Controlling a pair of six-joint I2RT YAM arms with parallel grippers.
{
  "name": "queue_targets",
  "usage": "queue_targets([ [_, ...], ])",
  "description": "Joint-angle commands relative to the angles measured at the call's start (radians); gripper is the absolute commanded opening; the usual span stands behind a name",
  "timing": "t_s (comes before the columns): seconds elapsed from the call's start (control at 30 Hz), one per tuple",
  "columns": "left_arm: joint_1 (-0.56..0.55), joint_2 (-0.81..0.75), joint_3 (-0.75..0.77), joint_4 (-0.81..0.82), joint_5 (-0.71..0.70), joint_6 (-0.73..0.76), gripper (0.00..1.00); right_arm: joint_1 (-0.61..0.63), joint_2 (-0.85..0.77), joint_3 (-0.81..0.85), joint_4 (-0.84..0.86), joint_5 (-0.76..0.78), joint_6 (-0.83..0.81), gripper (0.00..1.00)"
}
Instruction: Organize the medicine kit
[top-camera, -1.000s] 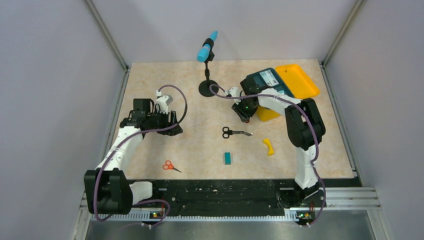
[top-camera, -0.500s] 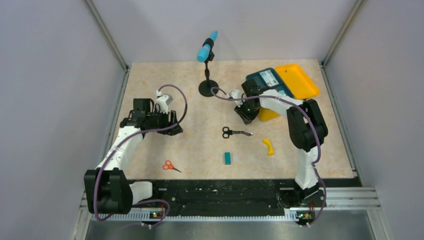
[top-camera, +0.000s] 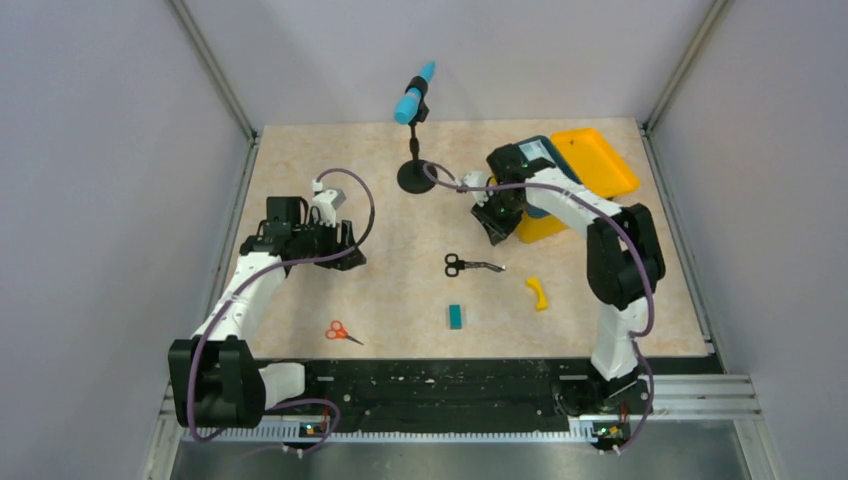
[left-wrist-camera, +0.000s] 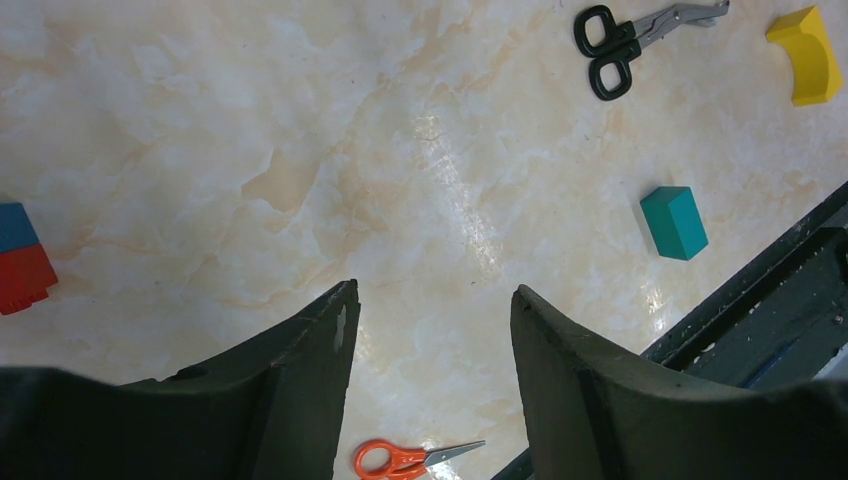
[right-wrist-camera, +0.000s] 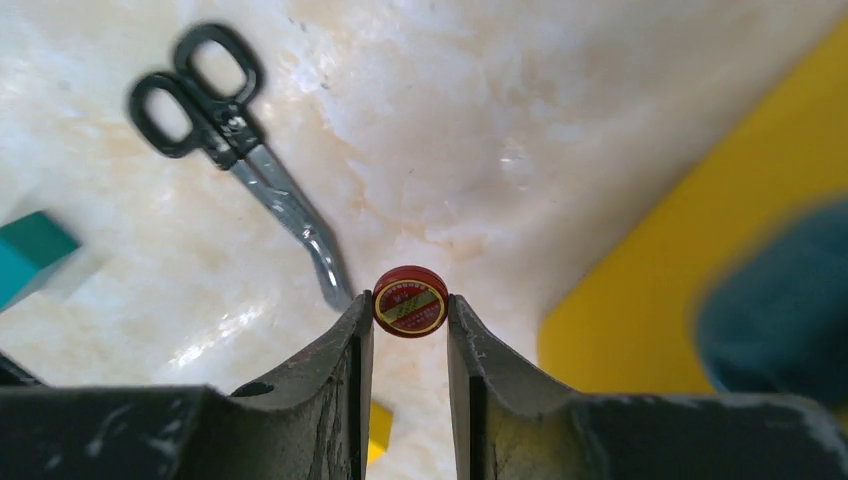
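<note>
The medicine kit is a yellow box lying open at the back right, with its dark teal insert tray showing. Its yellow wall fills the right of the right wrist view. My right gripper hangs just left of the kit, above the table. It is shut on a small round red tin with a yellow label. My left gripper is at the left of the table. It is open and empty above bare table.
Black scissors, a small yellow curved piece, a teal block and orange scissors lie on the table. A microphone stand stands at the back centre. A red and blue block lies left of my left gripper.
My right gripper has closed on the red tin and risen a little. The left arm has not moved.
</note>
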Motion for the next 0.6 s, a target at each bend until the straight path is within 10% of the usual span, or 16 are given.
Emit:
queue_targets([
  [0.0, 0.003, -0.002, 0.004, 0.034, 0.031, -0.014, 0.62, -0.028, -0.237, 0.165, -0.110, -0.069, 0.011, 0.19],
  [0.57, 0.042, 0.011, 0.003, 0.074, 0.053, -0.080, 0.61, -0.432, -0.207, 0.177, -0.001, -0.015, 0.039, 0.18],
])
